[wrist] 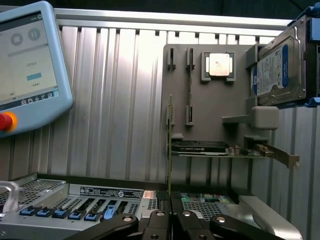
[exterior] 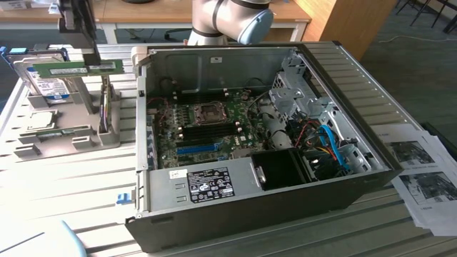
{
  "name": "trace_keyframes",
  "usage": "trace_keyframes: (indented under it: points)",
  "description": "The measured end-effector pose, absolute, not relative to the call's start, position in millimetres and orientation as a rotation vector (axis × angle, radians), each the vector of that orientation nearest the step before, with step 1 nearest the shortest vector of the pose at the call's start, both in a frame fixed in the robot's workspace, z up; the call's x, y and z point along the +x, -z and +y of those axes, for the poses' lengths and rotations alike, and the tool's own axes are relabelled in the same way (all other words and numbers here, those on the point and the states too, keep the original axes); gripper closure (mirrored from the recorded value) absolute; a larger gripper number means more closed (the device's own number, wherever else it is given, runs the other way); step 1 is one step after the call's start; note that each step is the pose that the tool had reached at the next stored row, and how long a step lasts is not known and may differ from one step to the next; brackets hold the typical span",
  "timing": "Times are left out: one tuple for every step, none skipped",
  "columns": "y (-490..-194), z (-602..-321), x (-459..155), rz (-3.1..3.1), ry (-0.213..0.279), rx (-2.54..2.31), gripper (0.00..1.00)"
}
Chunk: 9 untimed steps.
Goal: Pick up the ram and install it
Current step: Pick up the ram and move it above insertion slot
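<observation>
The ram [exterior: 75, 68] is a long green stick held level in the air above the grey parts holder [exterior: 50, 144], at the exterior view's left. My gripper [exterior: 91, 58] is shut on it from above. In the wrist view the ram [wrist: 170, 145] shows edge-on as a thin line rising from between the black fingers [wrist: 156, 216], with the gripper [wrist: 170, 202] shut near its middle. The open computer case [exterior: 343, 69] lies to the exterior view's right, its motherboard's black memory slots [exterior: 207, 128] bare beside the CPU socket [exterior: 209, 111].
The holder [wrist: 210, 110] carries a silver hard drive [wrist: 277, 70], a CPU chip [wrist: 219, 65], an expansion card [wrist: 200, 147] and another thin stick [wrist: 190, 90]. A teach pendant [wrist: 30, 65] lies on the slatted table. Printed sheets [exterior: 421, 171] lie beside the case. A bright-blue slot [exterior: 196, 149] sits on the motherboard.
</observation>
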<state>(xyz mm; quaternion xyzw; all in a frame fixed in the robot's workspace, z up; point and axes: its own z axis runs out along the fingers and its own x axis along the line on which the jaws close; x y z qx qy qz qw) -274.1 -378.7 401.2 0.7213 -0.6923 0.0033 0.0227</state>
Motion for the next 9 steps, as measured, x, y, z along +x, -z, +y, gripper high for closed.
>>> trace_keyframes:
  points:
    - [-401.2, -378.7, -272.1, -2.144, -0.01, 2.234, 0.89]
    - [-401.2, -378.7, -269.9, -2.144, -0.009, 2.234, 0.89]
    - [-401.2, -378.7, -268.0, -2.143, -0.009, 2.234, 0.89]
    - [-401.2, -378.7, -265.8, -2.143, -0.009, 2.233, 0.89]
    - [-401.2, -378.7, -263.7, -2.143, -0.009, 2.233, 0.89]
    - [-401.2, -378.7, -261.6, -2.143, -0.008, 2.233, 0.89]
    - [-401.1, -378.7, -259.6, -2.143, -0.008, 2.233, 0.89]
    - [-401.2, -378.7, -257.7, -2.143, -0.008, 2.233, 0.89]
    - [-401.2, -378.7, -255.8, -2.143, -0.008, 2.233, 0.89]
